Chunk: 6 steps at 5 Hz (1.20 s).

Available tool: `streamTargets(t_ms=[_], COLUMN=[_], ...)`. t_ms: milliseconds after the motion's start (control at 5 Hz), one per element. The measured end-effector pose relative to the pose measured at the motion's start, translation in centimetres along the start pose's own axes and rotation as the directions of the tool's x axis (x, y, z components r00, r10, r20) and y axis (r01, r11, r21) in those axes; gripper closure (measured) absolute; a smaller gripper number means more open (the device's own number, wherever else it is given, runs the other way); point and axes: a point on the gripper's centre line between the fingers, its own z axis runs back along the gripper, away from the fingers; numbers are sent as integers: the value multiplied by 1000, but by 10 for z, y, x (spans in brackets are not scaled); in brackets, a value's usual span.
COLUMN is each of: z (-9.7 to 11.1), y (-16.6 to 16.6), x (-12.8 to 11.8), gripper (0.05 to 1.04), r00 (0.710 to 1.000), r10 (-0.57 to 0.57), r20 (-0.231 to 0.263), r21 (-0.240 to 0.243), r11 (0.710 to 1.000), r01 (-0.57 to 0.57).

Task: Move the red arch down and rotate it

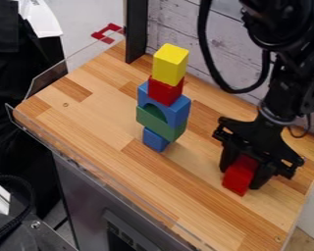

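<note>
Claw (239, 177) of the black robot arm (268, 105), pointing down over the right part of the table (97, 117), with its fingers clamped on the red arch (236, 182). The red arch lies between the two fingers, its long side slanting down the view; whether its lower end touches the wood cannot be told. Well apart from it, nearer the middle of the table, stands a stack, from bottom to top: blue block (154, 140), green piece (170, 129), blue arch (179, 112), red block (165, 91), yellow block (170, 66). The work surface is of wooden strips, light and darker brown, with small round marks near two corners and a clear plastic edging (88, 169) along its near side. Below it is a grey metallic cabinet (88, 196). Behind the table are a wall of pale, weathered planks (176, 24) and a black upright post (137, 32); a red bracket-like piece (107, 33) sits by the far left corner. A black cable (215, 73) loops in front of the wall. Dark cloth-like material (15, 98) occupies the left edge, beside pale grey floor (88, 12).
</note>
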Motion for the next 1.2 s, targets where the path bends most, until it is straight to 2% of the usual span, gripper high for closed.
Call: streamTargets(t_ms=[200, 400, 600, 800, 1000, 1200], z=[-4, 17, 61, 90, 112, 109], y=[2, 6, 10, 20, 23, 21], x=[-6, -8, -11, -14, -4, 18], gripper=[137, 80, 84, 84, 84, 84], r00=[999, 998, 987, 984, 982, 990], r10=[30, 44, 68, 73, 67, 36], r20=[-15, 48, 144, 160, 177, 135], r21=[-32, -120, -208, -180, -138, -81], r11=[999, 992, 977, 983, 990, 996], r01=[-30, -38, -37, -43, -43, -25])
